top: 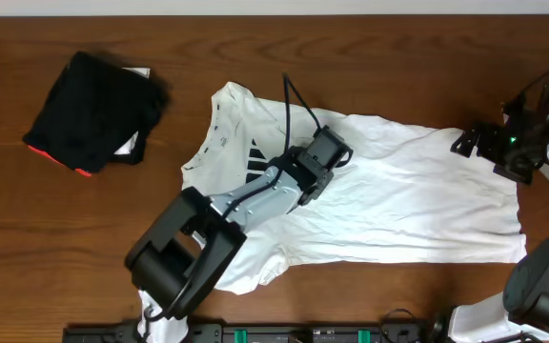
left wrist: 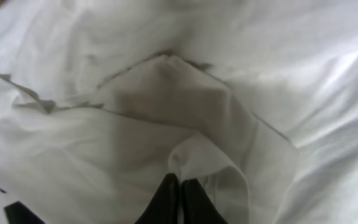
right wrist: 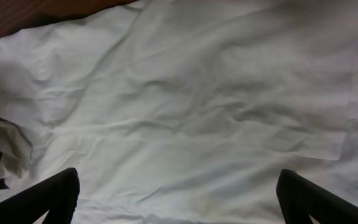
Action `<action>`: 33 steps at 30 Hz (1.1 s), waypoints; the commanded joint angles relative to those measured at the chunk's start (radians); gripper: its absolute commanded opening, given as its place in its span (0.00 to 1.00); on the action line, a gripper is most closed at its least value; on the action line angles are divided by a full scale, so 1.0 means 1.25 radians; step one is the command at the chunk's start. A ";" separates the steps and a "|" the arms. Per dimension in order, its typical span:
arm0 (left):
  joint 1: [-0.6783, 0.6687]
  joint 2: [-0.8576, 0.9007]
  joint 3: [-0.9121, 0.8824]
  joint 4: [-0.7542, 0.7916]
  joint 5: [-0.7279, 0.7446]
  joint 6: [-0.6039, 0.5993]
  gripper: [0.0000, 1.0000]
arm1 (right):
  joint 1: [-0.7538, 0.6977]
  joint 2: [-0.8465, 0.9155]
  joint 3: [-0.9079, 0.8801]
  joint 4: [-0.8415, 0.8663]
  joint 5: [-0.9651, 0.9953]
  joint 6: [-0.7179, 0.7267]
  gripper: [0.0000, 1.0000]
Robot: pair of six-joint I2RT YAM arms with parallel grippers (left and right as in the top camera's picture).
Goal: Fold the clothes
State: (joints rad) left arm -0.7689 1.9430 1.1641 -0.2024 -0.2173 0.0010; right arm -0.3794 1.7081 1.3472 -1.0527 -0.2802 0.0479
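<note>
The shirt (top: 417, 200) is lying spread across the middle and right of the counter (top: 36, 257), a bit rumpled. The left end effector (left wrist: 180, 194) is pinching a small ridge of white fabric near the chest, fingers fully together. The right end effector (right wrist: 178, 202) is hanging wide open over the hem end, gripping nothing. Imo that pinch is looking thin, so I'd be lifting slowly and checking it's catching only the top layer before dragging the fold over, otherwise it's just bunching up.
</note>
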 commanded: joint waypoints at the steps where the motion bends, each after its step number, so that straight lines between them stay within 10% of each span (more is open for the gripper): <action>1: 0.000 -0.077 0.016 0.003 -0.013 0.002 0.06 | 0.000 0.001 0.014 0.001 0.000 0.005 0.99; 33: 0.099 -0.178 0.016 0.001 -0.072 -0.052 0.10 | -0.081 0.001 0.013 -0.032 -0.001 0.005 0.99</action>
State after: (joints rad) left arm -0.6460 1.7279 1.1641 -0.1986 -0.2947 -0.0525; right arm -0.4168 1.7081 1.3472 -1.0885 -0.2836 0.0479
